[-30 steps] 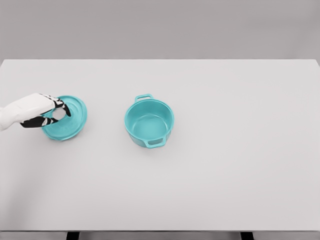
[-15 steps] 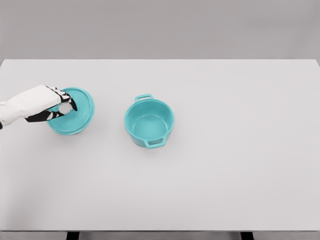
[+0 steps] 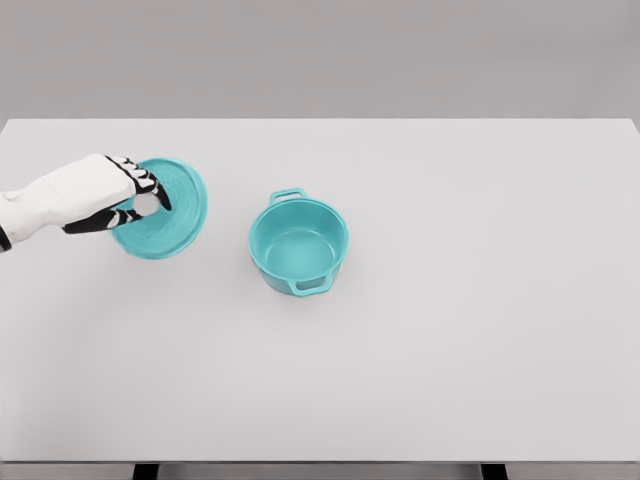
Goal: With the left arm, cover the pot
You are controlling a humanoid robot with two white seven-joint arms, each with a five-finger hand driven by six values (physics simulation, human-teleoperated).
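Pot lid (image 3: 165, 212), teal and round, hangs at the left of the white table (image 3: 450, 350), tilted with its face toward the camera and pinched by its pale knob in the left hand (image 3: 125, 195), whose fingers are closed around that knob. Just to its right, apart from it, the open teal pot (image 3: 298, 243) stands upright near the table's middle, one loop handle at the back and one at the front. The carry step seems in hand: the lid is off the surface and not yet over the pot. Next, it likely needs to travel right, level out and centre on the rim. Bare tabletop lies between the two, and all edges are well away.
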